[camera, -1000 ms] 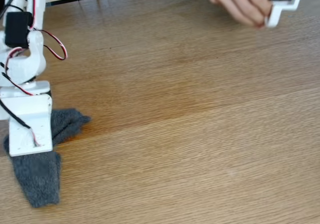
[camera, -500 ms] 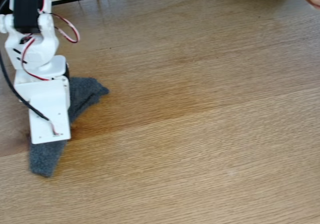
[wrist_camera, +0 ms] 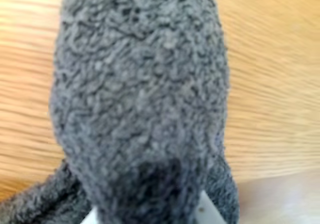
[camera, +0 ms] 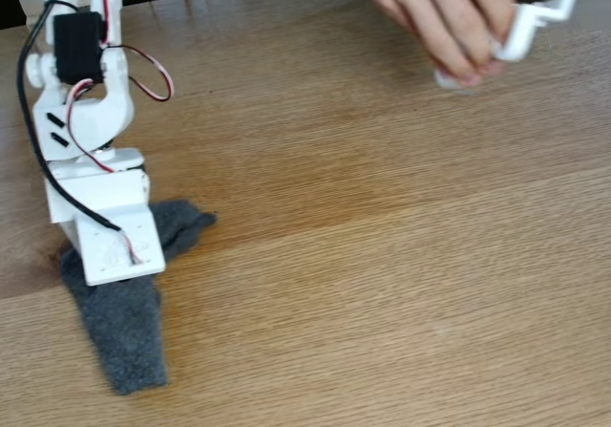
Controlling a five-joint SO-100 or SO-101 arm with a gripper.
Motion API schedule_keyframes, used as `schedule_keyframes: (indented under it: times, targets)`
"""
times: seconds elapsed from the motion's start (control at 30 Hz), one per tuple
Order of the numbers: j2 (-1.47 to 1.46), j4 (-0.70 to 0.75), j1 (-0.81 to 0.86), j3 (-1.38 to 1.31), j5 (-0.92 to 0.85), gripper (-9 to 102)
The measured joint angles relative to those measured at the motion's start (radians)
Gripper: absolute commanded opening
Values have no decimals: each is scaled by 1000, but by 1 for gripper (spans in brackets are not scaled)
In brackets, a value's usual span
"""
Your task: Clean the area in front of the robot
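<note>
In the fixed view we see the robot (camera: 91, 150) at the left of the frame, a white arm w/ a black servo block and red/black wires, leaning down toward the lower left. Its flat white end plate sits over a grey fuzzy cloth (camera: 124, 327) spread on the worktop (camera: 382, 255). One lobe of the cloth runs toward the bottom edge; another pokes out to the right of the plate.

The gripper itself is closed on the cloth.

Wrist view: cloth (wrist_camera: 140, 93) covers the centre from top to bottom, blurred, light wood grain either side.

Upper right of the fixed view: a person's hand (camera: 439, 11) is down on the wood, fingers next to a small white-and-black handle piece (camera: 537, 7). It's well apart from the arm. The wood between them is light oak w/ fine grain.
</note>
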Motion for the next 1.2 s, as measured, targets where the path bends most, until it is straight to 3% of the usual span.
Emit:
schedule_keyframes:
  times: [0.1, 0.3, 0.5, 0.67, 0.8, 1.0, 1.2]
  targets:
    - [6, 84, 80, -3, -41, 0]
    - [121, 456, 160, -2, -2, 0]
    - [201, 715, 60, -2, 114, 0]
    - [212, 690, -117, 0, 196, 0]
    - [219, 606, -143, 0, 216, 0]
    - [383, 520, 34, 146, 127, 0]
    - [696, 491, 347, 523, 5, 0]
